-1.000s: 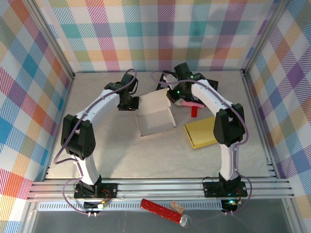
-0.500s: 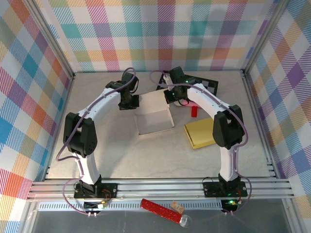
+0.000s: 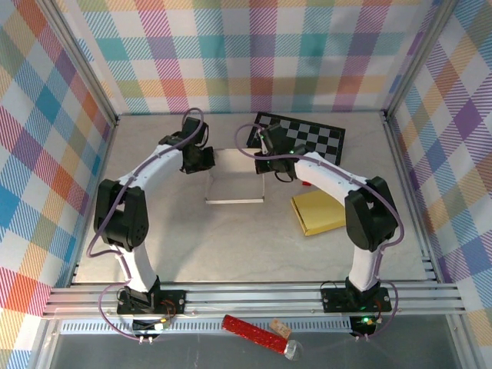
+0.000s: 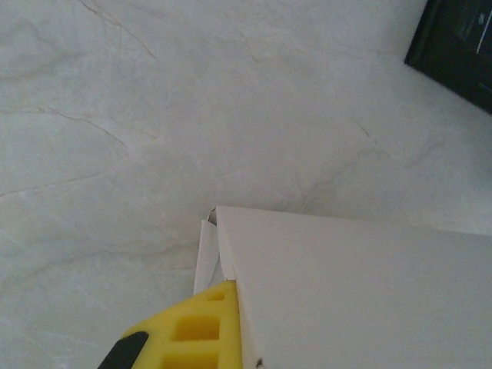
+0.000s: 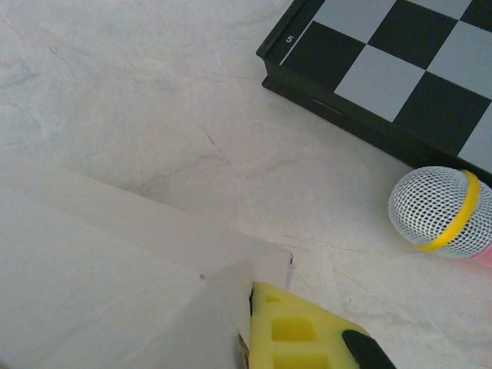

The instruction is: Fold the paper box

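White card in the middle of the desk: paper box, skewed and gaping open a second ago, now swung square to the desk's edges and drawn up by its far wall. Left gripper clamped shut on the far-left corner, right gripper likewise on the far-right, just short of the checkerboard. Microphone and yellow envelope lying off to the right. Judged mid-fold: panels aligned, ready for pressing down, not yet closed into shape.
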